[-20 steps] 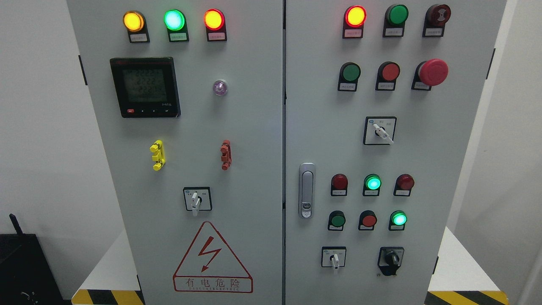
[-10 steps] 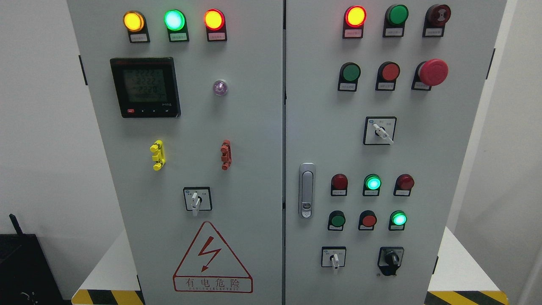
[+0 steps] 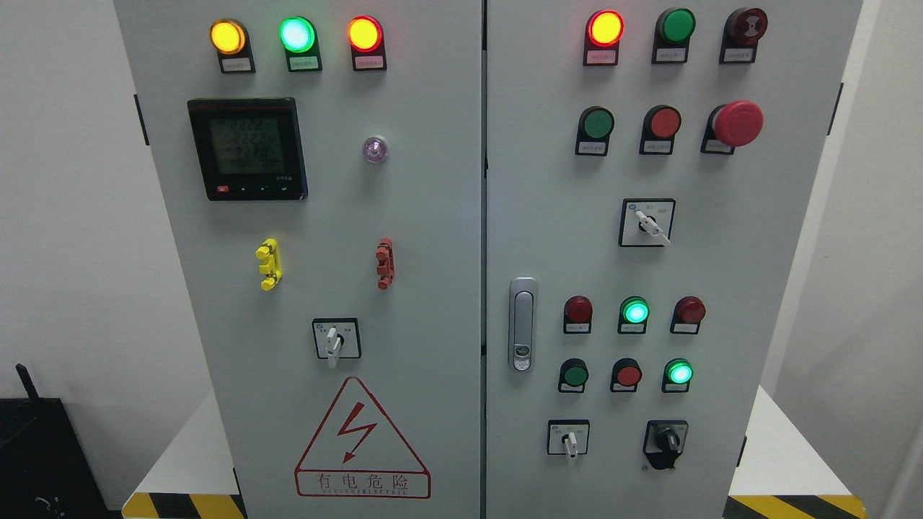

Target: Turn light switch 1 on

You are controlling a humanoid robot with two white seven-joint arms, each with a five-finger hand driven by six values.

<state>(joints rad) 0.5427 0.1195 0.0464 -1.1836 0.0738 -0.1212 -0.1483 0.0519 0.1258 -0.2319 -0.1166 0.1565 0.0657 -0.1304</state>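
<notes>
A grey two-door electrical cabinet [image 3: 433, 216] fills the head view. Neither of my hands nor arms shows. The right door carries a white rotary selector switch [image 3: 647, 223] with its lever pointing down-right. Two more selectors sit low on that door, a white one [image 3: 569, 437] pointing down and a black one [image 3: 665, 440]. The left door has a white selector [image 3: 334, 340] pointing down. I cannot read the small labels, so I cannot tell which switch is number 1. Lit green lamps show on the right door, one [image 3: 634, 311] above another [image 3: 678, 372].
Lit yellow [image 3: 227, 37], green [image 3: 297, 33] and red [image 3: 364, 33] lamps top the left door, above a digital meter [image 3: 246, 148]. A red mushroom stop button [image 3: 737, 122] and a door handle [image 3: 522, 324] are on the right door. A black box [image 3: 36, 454] stands at lower left.
</notes>
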